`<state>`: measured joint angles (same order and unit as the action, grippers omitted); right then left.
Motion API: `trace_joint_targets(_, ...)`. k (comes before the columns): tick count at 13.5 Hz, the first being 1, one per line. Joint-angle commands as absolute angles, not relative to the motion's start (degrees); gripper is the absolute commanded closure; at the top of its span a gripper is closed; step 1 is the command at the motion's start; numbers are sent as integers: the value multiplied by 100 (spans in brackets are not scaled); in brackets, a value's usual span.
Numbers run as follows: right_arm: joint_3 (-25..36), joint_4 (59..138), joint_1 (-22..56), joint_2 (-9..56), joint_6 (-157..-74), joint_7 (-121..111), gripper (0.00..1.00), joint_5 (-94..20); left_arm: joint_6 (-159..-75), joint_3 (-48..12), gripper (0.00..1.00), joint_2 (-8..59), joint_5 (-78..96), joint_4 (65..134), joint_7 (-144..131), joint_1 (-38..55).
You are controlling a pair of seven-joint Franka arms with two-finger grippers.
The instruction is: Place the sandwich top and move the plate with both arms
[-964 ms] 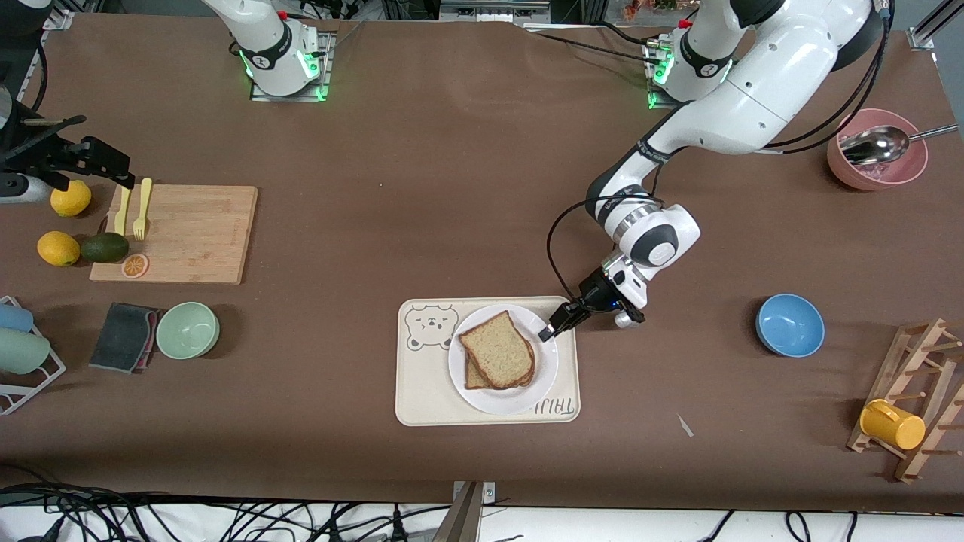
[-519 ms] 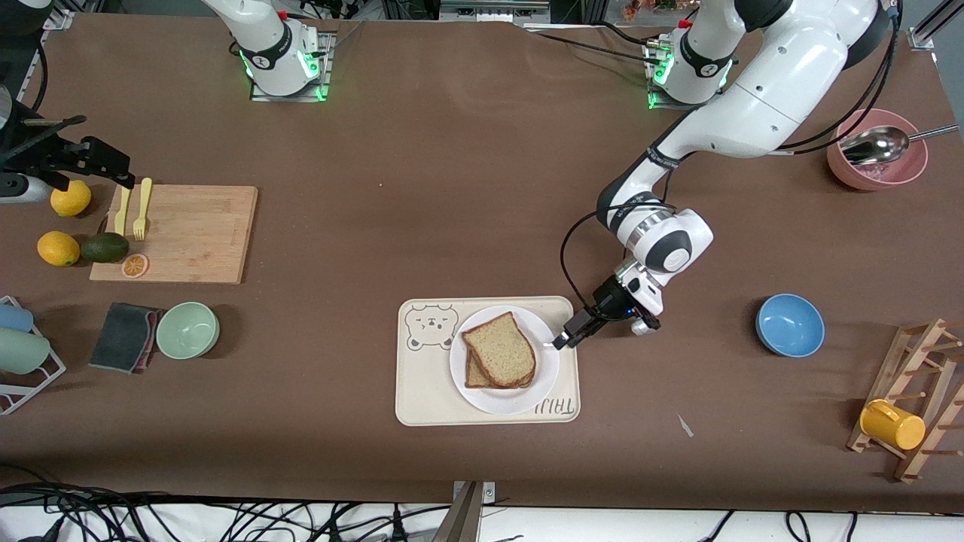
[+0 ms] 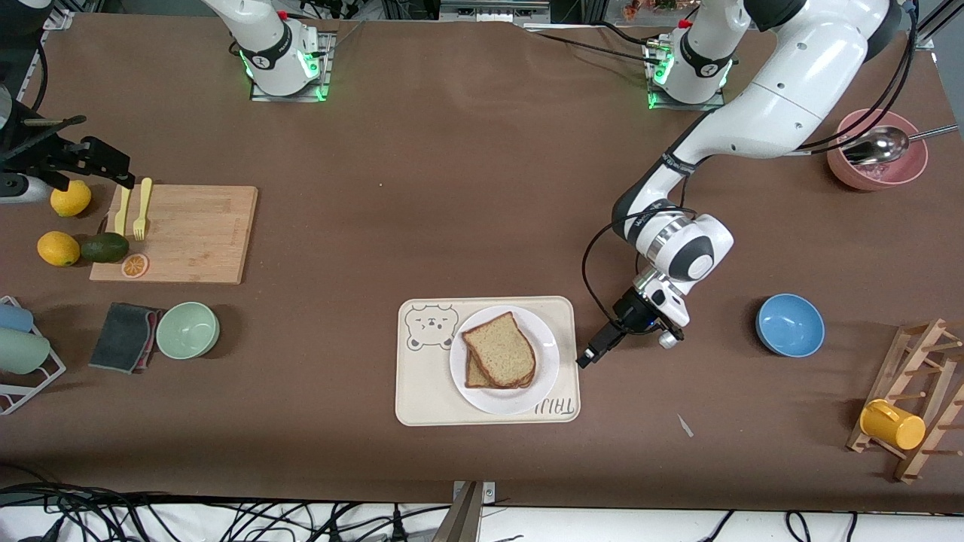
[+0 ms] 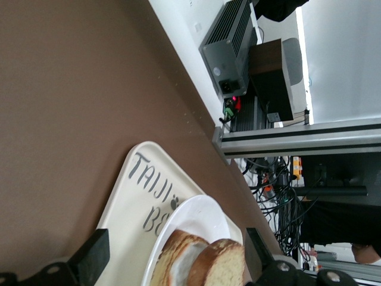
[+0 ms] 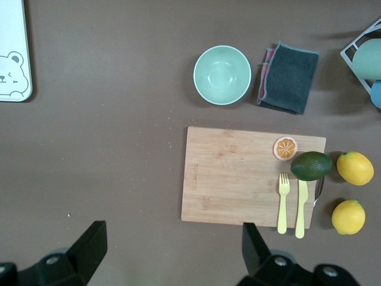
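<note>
Now the sandwich top (image 3: 501, 348) lies on a darker slice on the plate (image 3: 544, 372), which sits on the beige tray (image 3: 422, 388). Beside the tray, toward the left arm's end, the left gripper (image 3: 588, 356) hangs released and empty. High over the cutting board (image 5: 238, 176), the right gripper (image 5: 172, 250) waits, fingers spread.

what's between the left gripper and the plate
Only the tray's rim and a strip of bare table, seen in the front view. The open left gripper is just off the tray's edge; the plate sits on the tray.
</note>
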<state>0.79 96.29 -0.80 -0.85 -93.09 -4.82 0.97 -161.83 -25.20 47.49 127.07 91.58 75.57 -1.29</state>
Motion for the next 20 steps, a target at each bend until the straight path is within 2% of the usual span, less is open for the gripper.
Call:
trace_joint_targets(1,18,9554,-158,-79,-9272,-466,0,53,-16426,-2522,1,4641,12832,9088,7445,-132)
trace_joint_targets(6,18,9554,-158,-88,-9272,-466,0,53,-16462,-2584,0,4492,12396,9097,6850,-387)
trace_joint_targets(12,26,9554,-158,-79,-9272,-466,0,53,-16453,-2531,0,4219,9682,9281,4100,-483)
trace_joint_targets(16,18,9554,-158,-88,-9272,-466,0,53,-16366,-2487,0,3877,7915,9649,2929,-737)
trace_joint_targets(20,26,9554,-158,-79,-9272,-466,0,61,-15646,-2417,0,3534,5621,9940,1655,-1247)
